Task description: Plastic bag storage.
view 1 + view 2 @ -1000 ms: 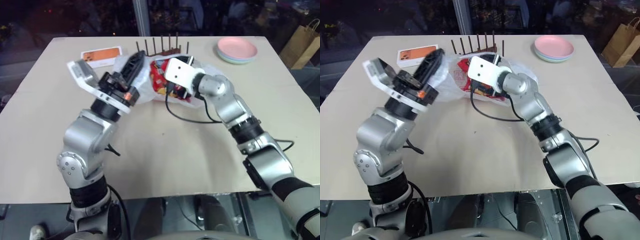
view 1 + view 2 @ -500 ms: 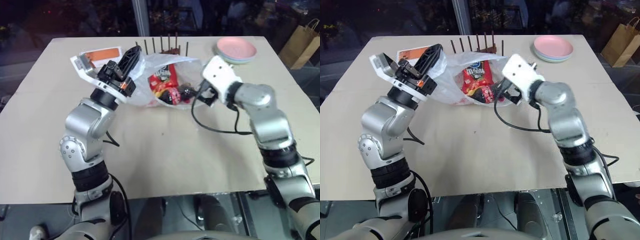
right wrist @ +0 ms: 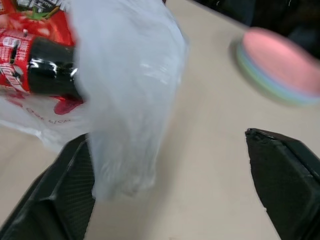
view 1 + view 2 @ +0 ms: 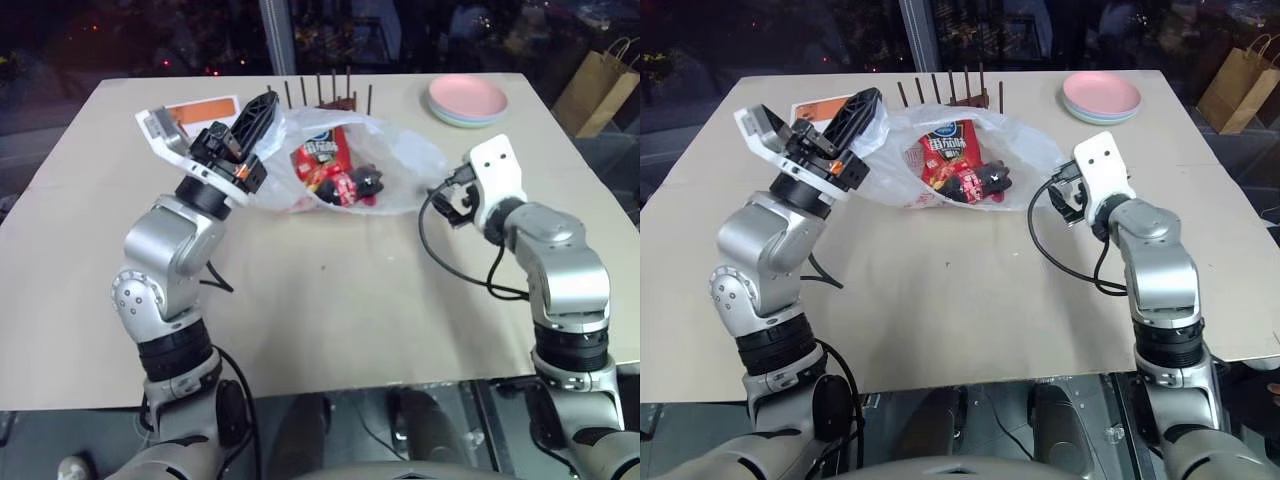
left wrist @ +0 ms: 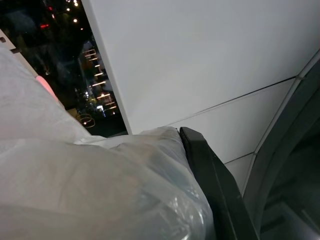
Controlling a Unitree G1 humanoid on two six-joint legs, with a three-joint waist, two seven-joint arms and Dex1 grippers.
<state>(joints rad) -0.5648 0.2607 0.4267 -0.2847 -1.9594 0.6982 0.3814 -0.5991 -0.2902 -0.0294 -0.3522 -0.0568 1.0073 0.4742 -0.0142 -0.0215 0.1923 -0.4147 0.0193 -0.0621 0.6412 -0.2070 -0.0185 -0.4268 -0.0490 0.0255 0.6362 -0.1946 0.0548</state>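
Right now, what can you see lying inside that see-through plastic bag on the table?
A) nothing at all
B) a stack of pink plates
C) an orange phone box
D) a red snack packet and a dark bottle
D: through the thin plastic bag a red snack packet and a dark bottle with a red label show, while the pink plates and the orange box sit outside it on the table.

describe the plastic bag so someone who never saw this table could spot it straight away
On the beige table, look toward the far edge, just in front of the dark wooden rack of upright pegs. The plastic bag lies there, thin, crinkly and translucent white, its left end pinched in the raised left hand. Unlike the pink plates nearby, you can see through it to a red snack packet inside.
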